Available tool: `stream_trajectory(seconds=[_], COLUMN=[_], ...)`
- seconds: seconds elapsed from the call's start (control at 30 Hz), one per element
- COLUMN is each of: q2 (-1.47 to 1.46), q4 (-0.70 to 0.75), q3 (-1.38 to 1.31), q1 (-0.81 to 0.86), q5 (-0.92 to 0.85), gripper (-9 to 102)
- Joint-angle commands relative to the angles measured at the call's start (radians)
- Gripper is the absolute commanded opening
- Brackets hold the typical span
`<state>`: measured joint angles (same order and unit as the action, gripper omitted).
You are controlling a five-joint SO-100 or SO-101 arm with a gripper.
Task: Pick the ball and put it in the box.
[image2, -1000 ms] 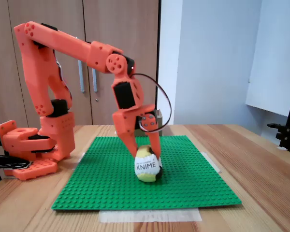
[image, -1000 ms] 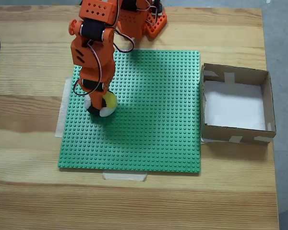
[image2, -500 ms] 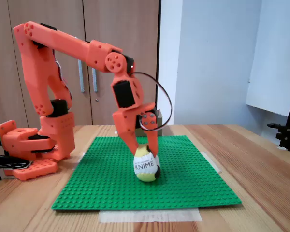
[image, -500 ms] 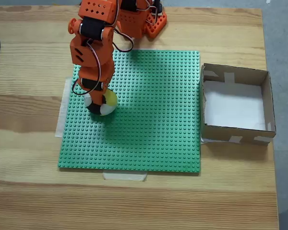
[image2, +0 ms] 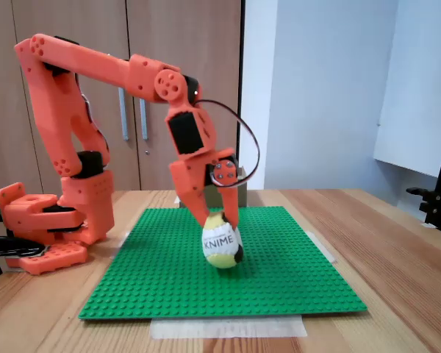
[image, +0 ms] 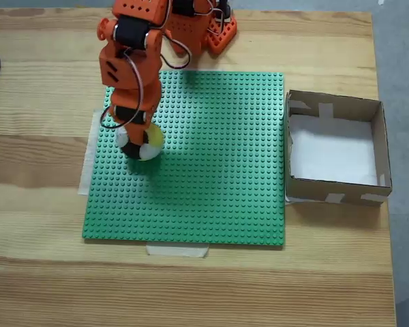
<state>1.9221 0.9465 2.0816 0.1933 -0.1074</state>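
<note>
Take the green studded baseplate (image: 204, 170) as your landmark, and read the top-down fixed view from left to right. At the plate's left edge your orange arm (image: 133, 61) reaches down from its base (image: 198, 24), which sits on the desk (image: 41, 225) just beyond the plate's far edge. Your gripper (image: 135, 136) is pinching the ball (image: 140, 144) between its two fingers, one on each side of the ball's upper half. In the side-on fixed view the gripper (image2: 219, 220) grips the ball (image2: 222, 246) with the "KNIME" lettering facing the camera.

Compared with a second ago, you have lifted the ball. Then its underside rested on the plate's studs; now, in the side-on view, a gap and a shadow show beneath it, so it hangs just above the plate (image2: 279, 279). In the top-down view the ball has shifted slightly toward the plate's far edge, and the arm's wrist has risen with it. The arm's elbow (image2: 165, 82) in the side-on view also stands a little further left than before.

Moving right across the plate, the studs are bare. Just beside the plate's right edge, the box (image: 378, 146) sits where it was, touching or nearly touching that edge, its white bottom showing. The ball is well apart from the box, near the opposite side of the plate.
</note>
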Motion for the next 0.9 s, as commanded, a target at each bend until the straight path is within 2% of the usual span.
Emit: stream_trajectory(seconds=[0.0,0.4,0.87], q2=[0.055,0.055,0.077], q4=[0.049,0.239,0.331], q3=[-0.132,-0.405,-0.537], q1=[-0.031,-0.158,-0.396], q5=[0.021,0.095,0.152], gripper=[-1,-1,-1])
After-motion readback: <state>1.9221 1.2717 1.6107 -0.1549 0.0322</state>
